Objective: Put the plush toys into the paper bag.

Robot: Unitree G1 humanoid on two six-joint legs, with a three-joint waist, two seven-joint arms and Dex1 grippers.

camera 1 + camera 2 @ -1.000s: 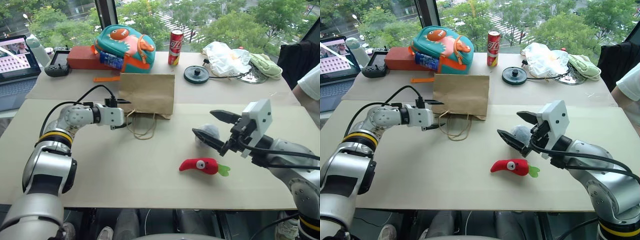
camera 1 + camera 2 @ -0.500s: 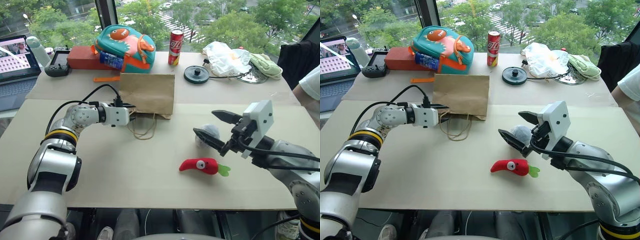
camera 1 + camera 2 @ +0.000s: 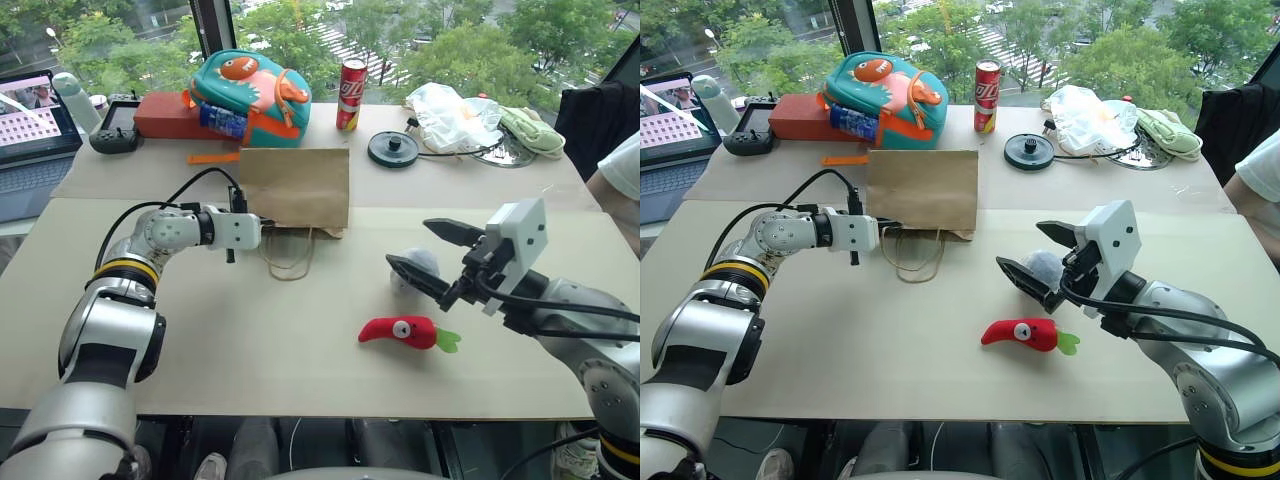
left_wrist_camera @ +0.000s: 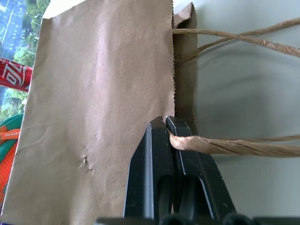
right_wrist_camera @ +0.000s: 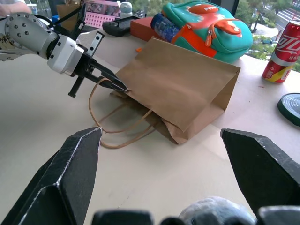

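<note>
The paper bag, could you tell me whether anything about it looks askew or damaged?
Yes. The paper bag lies flat on its side on the table rather than standing open, and its panel shows a small crumpled dent near the left claw.

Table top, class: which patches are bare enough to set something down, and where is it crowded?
Bare: the near-left stretch of the table, bordered by the paper bag and the red chili plush. Crowded: the far edge, with the teal backpack, red can and white plastic bag.
</note>
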